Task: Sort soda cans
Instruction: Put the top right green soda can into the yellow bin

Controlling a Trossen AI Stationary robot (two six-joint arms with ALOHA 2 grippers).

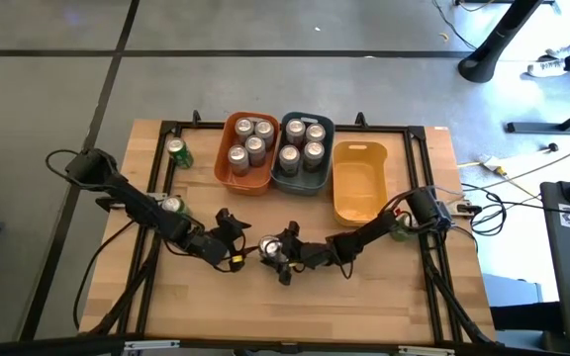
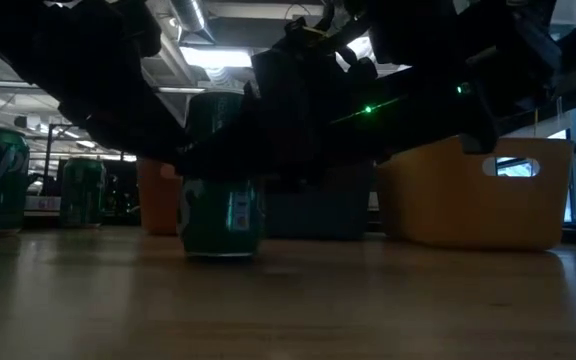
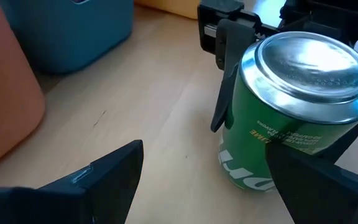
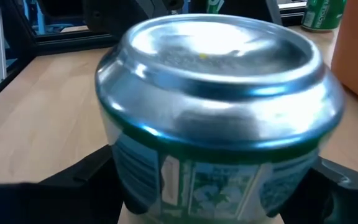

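Well, counter first: yellow bin empty. Green can stands mid-counter, btwn right gripper fingers, closed on it, and left gripper, fingers apart, beside it. Prob light, slick, dents easily (thin wall), so grip mid-body, gently.

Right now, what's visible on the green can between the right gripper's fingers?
The green can stands upright on the wood table, near the front middle. Metal body, green with white lettering and a small printed label panel; its silver top is closed. The right gripper straddles it, a dark finger on each side, closed on it. The left gripper sits open just beside it, not touching. The bins stand farther back.
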